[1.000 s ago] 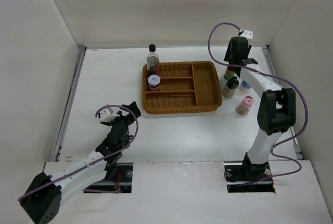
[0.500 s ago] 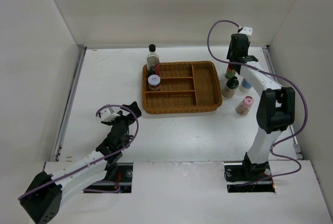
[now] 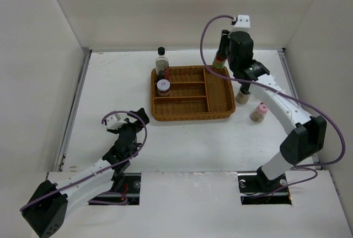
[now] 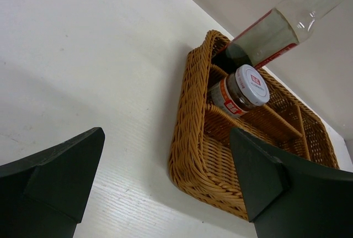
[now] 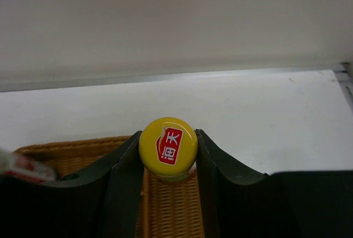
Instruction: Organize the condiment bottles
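The yellow-capped bottle [image 3: 220,54] is clamped in the right claw [image 5: 167,148] over the tray's [image 3: 218,92] far edge. The left claw [image 4: 166,134] is apart.

Bright even light, soft shadows, sharp focus, no glare

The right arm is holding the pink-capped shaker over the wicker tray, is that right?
Not quite: the right gripper holds the yellow-capped bottle over the wicker tray, as the right wrist view shows. The pink-capped shaker stands on the table.
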Robot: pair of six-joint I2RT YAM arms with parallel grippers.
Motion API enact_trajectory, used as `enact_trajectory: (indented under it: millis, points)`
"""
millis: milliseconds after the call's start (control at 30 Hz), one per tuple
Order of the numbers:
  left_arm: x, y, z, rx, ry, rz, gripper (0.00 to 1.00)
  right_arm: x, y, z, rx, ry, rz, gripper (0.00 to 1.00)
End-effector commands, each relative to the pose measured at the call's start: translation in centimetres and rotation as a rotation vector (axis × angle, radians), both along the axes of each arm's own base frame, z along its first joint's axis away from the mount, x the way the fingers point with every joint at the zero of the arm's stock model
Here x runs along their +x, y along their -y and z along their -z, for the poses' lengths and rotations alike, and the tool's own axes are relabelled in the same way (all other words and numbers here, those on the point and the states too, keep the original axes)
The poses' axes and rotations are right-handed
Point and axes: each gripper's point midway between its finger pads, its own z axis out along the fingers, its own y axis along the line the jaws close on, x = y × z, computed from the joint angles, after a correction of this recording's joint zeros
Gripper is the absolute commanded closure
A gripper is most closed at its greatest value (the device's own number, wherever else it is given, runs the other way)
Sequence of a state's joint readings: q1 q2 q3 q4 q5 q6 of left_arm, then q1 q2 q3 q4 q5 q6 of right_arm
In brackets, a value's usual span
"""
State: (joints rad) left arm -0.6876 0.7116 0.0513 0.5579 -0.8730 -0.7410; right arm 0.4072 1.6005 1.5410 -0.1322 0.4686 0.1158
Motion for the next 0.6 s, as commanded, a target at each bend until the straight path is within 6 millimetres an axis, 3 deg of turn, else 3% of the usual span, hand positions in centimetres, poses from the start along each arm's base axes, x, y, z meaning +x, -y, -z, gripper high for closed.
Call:
enact_trajectory:
  millis: [0, 233, 433, 567]
  points:
    - [-0.1, -0.7, 0.2, -0.027, 0.014, -0.038, 0.0, -2.8, -5.5, -7.0, 0.104, 0.198, -0.144, 0.75]
    - [-0.2, -0.8, 0.7, -0.038, 0.004, -0.039, 0.0, -6.8, -15.3, -6.1, 0.137, 0.169, -0.364, 0.74]
    - [-0.2, -0.7, 0.9, -0.052, 0.006, -0.034, 0.0, -9.2, -21.7, -4.0, 0.183, 0.153, -0.485, 0.75]
    - [-0.2, -0.7, 1.0, -0.051, 0.002, -0.035, 0.0, -10.1, -24.6, -2.4, 0.182, 0.139, -0.522, 0.74]
